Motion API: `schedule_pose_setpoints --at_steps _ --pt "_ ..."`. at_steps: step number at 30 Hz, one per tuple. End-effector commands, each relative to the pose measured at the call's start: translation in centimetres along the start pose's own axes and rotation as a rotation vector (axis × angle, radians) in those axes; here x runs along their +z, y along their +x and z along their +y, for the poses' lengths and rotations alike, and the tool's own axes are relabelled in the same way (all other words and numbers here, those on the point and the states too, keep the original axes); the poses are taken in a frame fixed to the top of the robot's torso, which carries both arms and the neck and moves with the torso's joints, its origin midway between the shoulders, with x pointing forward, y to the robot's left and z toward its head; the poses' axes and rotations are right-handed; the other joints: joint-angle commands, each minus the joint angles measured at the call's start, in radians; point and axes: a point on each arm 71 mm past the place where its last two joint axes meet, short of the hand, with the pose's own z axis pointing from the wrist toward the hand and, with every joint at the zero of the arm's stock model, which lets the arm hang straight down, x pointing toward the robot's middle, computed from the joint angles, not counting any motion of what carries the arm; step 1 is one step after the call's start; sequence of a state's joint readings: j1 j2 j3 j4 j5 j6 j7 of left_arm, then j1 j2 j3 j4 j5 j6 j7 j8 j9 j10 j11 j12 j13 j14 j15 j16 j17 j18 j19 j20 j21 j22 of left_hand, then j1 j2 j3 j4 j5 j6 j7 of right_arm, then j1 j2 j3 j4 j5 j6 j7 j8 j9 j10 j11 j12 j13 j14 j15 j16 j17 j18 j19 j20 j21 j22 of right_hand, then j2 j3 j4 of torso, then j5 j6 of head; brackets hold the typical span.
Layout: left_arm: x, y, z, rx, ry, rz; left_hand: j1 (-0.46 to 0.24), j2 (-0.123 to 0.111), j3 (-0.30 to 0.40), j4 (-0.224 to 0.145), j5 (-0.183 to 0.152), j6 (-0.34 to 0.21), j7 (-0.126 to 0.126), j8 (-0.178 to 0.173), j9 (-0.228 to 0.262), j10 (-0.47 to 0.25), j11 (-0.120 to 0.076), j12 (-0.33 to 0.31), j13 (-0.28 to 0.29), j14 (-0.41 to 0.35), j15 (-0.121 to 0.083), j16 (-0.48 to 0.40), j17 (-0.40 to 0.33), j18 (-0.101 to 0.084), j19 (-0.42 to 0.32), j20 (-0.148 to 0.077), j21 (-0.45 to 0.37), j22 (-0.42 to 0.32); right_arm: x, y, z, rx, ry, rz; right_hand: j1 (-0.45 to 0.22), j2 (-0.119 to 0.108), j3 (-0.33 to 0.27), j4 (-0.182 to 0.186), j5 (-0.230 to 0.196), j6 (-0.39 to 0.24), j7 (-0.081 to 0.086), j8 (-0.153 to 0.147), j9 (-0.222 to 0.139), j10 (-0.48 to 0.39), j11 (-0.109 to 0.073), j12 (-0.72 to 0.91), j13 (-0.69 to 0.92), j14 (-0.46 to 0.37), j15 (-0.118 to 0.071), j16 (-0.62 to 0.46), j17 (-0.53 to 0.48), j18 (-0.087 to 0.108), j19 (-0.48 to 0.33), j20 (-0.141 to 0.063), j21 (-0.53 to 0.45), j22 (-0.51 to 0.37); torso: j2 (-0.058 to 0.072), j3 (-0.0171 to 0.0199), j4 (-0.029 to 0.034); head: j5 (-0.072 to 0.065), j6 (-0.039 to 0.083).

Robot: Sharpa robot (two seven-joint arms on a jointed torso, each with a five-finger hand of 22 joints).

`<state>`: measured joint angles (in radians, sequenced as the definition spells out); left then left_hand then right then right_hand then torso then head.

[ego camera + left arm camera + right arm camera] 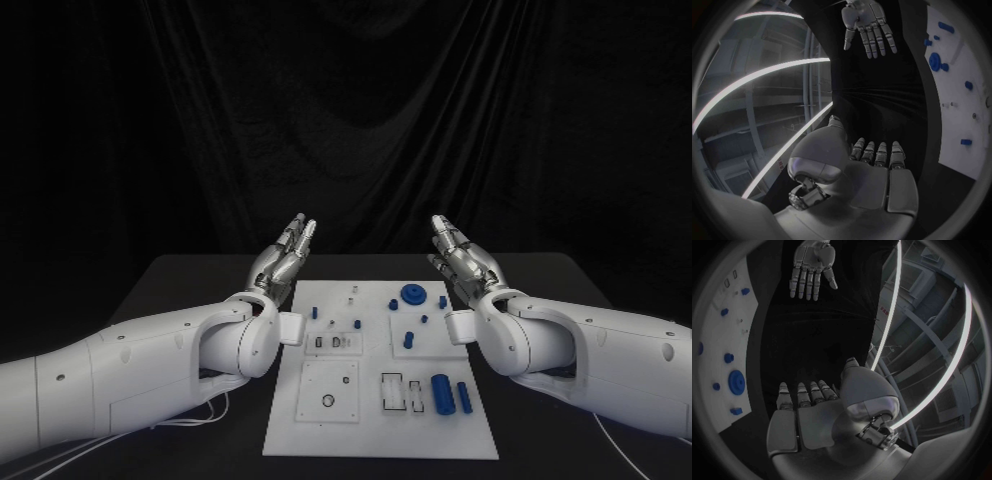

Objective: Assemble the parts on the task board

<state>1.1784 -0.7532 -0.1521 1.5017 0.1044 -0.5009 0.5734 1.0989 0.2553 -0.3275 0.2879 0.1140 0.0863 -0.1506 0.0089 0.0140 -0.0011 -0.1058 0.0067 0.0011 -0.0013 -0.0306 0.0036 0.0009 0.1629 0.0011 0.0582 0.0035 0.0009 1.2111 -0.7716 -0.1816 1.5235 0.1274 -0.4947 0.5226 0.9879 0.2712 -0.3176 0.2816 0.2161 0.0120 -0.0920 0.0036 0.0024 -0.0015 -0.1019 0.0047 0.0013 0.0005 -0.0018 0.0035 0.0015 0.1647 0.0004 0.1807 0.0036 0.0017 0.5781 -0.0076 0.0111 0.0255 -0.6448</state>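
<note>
Board: task board (pixel 378 440) fills lower centre, long axis running up-frame.
Parts: blue cylinders (pixel 450 394) lower right, blue disc (pixel 414 294) higher up.
Left hand (pixel 284 253): raised, fingers straight, holding nothing.
Right hand (pixel 462 252): likewise empty; nearer the disc.

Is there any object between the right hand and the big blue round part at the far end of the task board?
Yes, a small blue part. The right hand is raised, open and empty, beside the task board; the small blue part lies between it and the blue round part.
</note>
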Motion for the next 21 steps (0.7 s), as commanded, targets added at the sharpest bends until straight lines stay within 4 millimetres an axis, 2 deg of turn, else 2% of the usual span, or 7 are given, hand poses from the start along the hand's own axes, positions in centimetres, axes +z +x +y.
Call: schedule_pose_setpoints --at_steps 1,4,11,12,14,18,21 --pt "0.4 0.8 -1.0 -0.186 0.075 0.138 0.033 0.005 -0.011 0.003 -0.002 0.012 -0.002 0.008 0.003 0.001 -0.012 -0.007 -0.001 0.001 -0.022 -0.004 -0.001 0.013 -0.001 0.023 -0.004 -0.001 0.3 0.7 0.2 0.17 0.053 0.145 0.048 0.004 -0.013 0.008 0.012 0.005 0.0 0.001 0.002 0.001 0.009 -0.005 -0.001 0.0 0.021 -0.004 -0.001 0.013 0.0 0.029 -0.004 -0.002 0.001 -0.0003 0.0004 0.0 0.0" --pt "0.6 0.8 -1.3 -0.223 0.088 0.171 0.036 0.003 -0.012 0.002 -0.003 0.019 0.0 0.009 0.004 0.001 -0.014 -0.007 -0.001 0.001 -0.021 -0.004 -0.001 0.014 -0.001 0.025 -0.004 -0.001 0.4 0.7 0.4 0.199 0.062 0.18 0.052 0.002 -0.013 0.008 0.012 0.008 0.0 0.001 0.003 0.001 0.025 -0.005 -0.001 0.0 0.027 -0.004 -0.001 0.013 0.0 0.037 -0.004 -0.002 0.001 -0.0003 0.0004 0.0 0.0" --pt "0.8 0.8 -1.6 -0.258 0.102 0.202 0.041 0.003 -0.01 0.002 0.003 0.019 -0.003 0.009 0.004 0.001 -0.013 -0.007 -0.001 0.001 -0.021 -0.004 -0.001 0.015 -0.001 0.023 -0.004 -0.001 0.5 0.7 0.5 0.223 0.069 0.208 0.056 -0.002 -0.013 0.007 0.013 0.014 0.004 0.003 0.004 0.001 0.037 -0.005 -0.001 0.0 0.036 -0.004 -0.001 0.014 0.0 0.044 -0.004 -0.002 0.001 -0.0003 0.0004 0.0 0.0" --pt "1.0 -0.6 -1.5 -0.235 0.176 0.228 0.041 0.003 -0.01 0.002 0.003 0.019 -0.003 0.009 0.004 0.001 -0.013 -0.007 -0.001 0.001 -0.021 -0.004 -0.001 0.015 -0.001 0.023 -0.004 -0.001 0.2 -0.9 0.5 0.218 0.047 0.196 0.057 -0.002 -0.013 0.007 0.013 0.015 0.004 0.003 0.004 0.001 0.037 -0.005 -0.001 0.0 0.037 -0.004 -0.001 0.014 0.0 0.044 -0.004 -0.002 0.007 -0.0034 0.0006 0.005 -0.009" --pt "0.9 -0.7 -1.5 -0.233 0.176 0.226 0.043 0.003 -0.01 0.002 0.005 0.018 -0.006 0.008 0.003 0.001 -0.011 -0.007 -0.001 0.001 -0.022 -0.004 -0.001 0.015 -0.001 0.022 -0.004 -0.001 0.2 -0.9 0.5 0.22 0.048 0.2 0.062 -0.005 -0.012 0.007 0.014 0.015 0.0 0.003 0.004 0.001 0.042 -0.005 -0.001 0.0 0.047 -0.004 -0.001 0.013 0.0 0.05 -0.004 -0.002 0.006 -0.0026 0.0011 0.007 -0.012" --pt "0.9 -0.9 -1.4 -0.232 0.172 0.224 0.046 0.005 -0.008 0.002 0.01 0.018 -0.008 0.008 0.003 0.001 -0.006 -0.007 -0.001 0.001 -0.022 -0.004 -0.001 0.015 -0.001 0.021 -0.004 -0.001 0.2 -1.0 0.4 0.224 0.054 0.209 0.07 -0.009 -0.011 0.007 0.016 0.02 -0.011 0.004 0.005 0.001 0.076 -0.005 -0.001 0.0 0.065 -0.004 -0.001 0.014 0.0 0.061 -0.004 -0.002 0.006 -0.0029 0.0012 0.009 -0.014" --pt "0.8 -1.0 -1.3 -0.233 0.169 0.225 0.048 0.007 -0.007 0.002 0.013 0.019 -0.008 0.008 0.003 0.001 -0.004 -0.007 -0.001 0.001 -0.019 -0.004 -0.001 0.016 -0.001 0.021 -0.004 -0.001 0.2 -1.0 0.4 0.229 0.058 0.218 0.072 -0.012 -0.011 0.007 0.017 0.026 -0.003 0.005 0.007 0.001 0.094 -0.005 -0.001 0.0 0.082 -0.004 -0.001 0.014 0.0 0.076 -0.004 -0.002 0.006 -0.002 -0.0001 0.01 -0.017"
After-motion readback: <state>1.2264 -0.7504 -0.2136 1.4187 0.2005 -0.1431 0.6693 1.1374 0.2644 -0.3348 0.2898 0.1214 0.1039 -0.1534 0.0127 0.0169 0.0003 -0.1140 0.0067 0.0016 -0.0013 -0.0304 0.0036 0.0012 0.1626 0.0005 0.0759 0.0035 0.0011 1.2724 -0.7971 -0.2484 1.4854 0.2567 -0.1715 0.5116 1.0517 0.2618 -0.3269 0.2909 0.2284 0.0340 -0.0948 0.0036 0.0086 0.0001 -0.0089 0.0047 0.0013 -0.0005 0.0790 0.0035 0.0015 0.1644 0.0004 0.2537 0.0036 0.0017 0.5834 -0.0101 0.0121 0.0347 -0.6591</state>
